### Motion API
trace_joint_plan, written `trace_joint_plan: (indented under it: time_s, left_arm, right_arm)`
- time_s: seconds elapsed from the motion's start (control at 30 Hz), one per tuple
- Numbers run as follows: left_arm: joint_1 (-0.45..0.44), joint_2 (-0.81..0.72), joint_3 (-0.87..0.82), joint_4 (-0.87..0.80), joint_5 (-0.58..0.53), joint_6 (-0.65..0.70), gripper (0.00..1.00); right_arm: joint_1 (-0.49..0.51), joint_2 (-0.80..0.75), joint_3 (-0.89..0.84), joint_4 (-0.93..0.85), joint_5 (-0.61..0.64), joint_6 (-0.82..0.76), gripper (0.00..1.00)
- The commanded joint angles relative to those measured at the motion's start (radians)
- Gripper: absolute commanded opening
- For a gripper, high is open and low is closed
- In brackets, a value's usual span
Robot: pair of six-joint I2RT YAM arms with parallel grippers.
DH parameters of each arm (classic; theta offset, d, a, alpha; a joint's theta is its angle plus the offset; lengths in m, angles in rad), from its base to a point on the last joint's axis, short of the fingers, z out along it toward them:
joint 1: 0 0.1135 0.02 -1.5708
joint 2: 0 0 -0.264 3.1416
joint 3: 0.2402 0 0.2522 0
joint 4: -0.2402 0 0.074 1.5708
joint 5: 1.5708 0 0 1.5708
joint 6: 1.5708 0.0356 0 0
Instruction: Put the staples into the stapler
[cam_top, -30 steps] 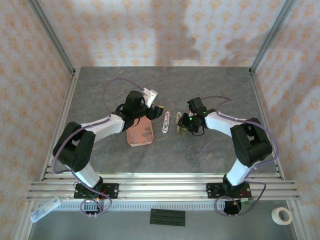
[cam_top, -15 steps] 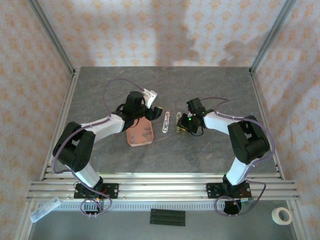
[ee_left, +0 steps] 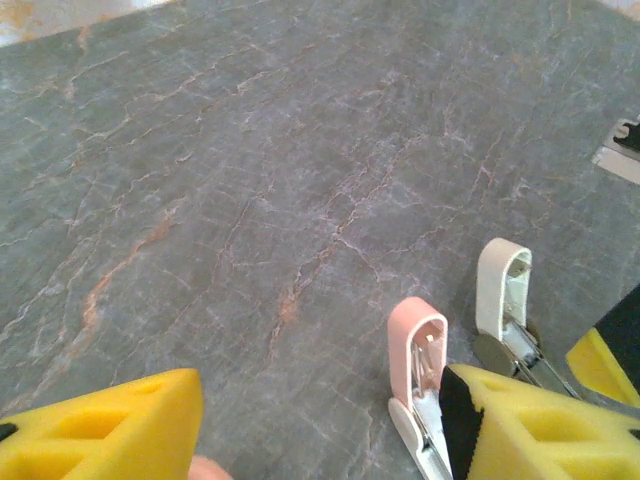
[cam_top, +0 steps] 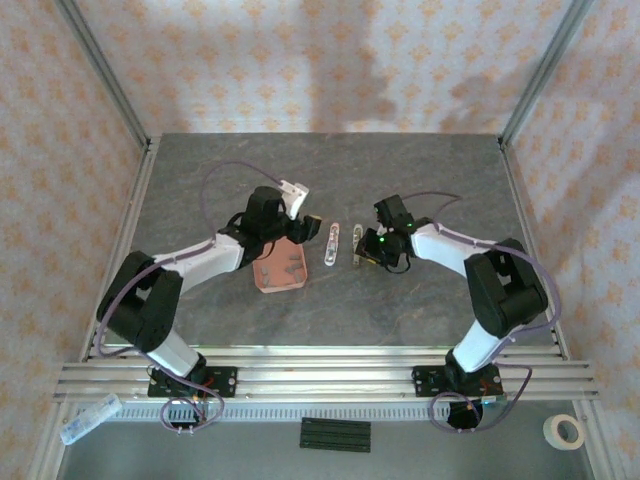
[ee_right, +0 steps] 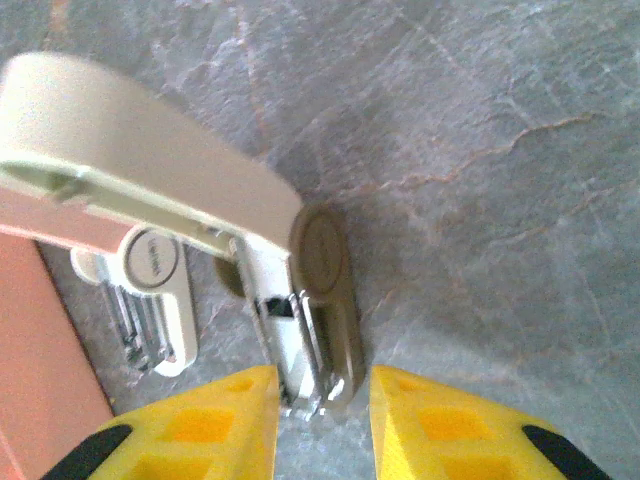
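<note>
the only marking to be seen is on a small round disc (ee_right: pixel 150 258) set in the white end of a pink-topped oblong (ee_left: pixel 418 345), and its raised marks are too blurred to read. the stapler (ee_right: pixel 318 330), cream-white, lies on the grey table (ee_left: pixel 250 180) with its lid tilted up and its metal channel showing. its near end sits between the yellow pads (ee_right: pixel 205 425) of the right gripper (ee_right: pixel 322 392). the pads stand close on either side of it, but whether they press on it i cannot tell. from above, the stapler (cam_top: pixel 357 246) is at the tip of the right gripper (cam_top: pixel 366 252), with the pink-topped oblong (cam_top: pixel 331 243) just beside it, parallel and apart. the left gripper (ee_left: pixel 320 425) has its fingers (ee_left: pixel 100 430) spread wide with nothing between them; the pink-topped oblong lies just past its right finger, partly hidden by it. from above, the left gripper (cam_top: pixel 306 224) hangs over the far edge of a salmon tray (cam_top: pixel 268 282), where the staples (cam_top: pixel 287 267) show as small grey strips, too small to count.
</note>
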Motion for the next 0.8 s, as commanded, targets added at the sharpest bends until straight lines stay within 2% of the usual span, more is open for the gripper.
trace_joint_plan:
  time_s: [0.0,0.2,0.47,0.6,0.77]
  left_arm:
    - [-0.019,-0.118,-0.060,0.050,-0.058,-0.040,0.65]
    - [-0.019,-0.285,-0.180,0.022,-0.153,-0.118,0.66]
    - [-0.009,-0.426,-0.267,-0.129,-0.260,-0.214,0.69]
    - [0.040,-0.495,-0.334,-0.151,-0.253,-0.297,0.71]
    - [0.155,-0.542,-0.381,-0.198,-0.197,-0.431,0.72]
  right_arm:
    - [0.036,-0.082,0.068,-0.104,0.087,-0.063,0.30]
    - [0.149,-0.113,0.224,-0.288,0.222,-0.155,0.30]
    - [0.312,0.011,0.440,-0.431,0.322,-0.247,0.31]
    - [0.369,0.104,0.549,-0.472,0.350,-0.331,0.31]
    - [0.408,0.234,0.718,-0.556,0.366,-0.523,0.32]
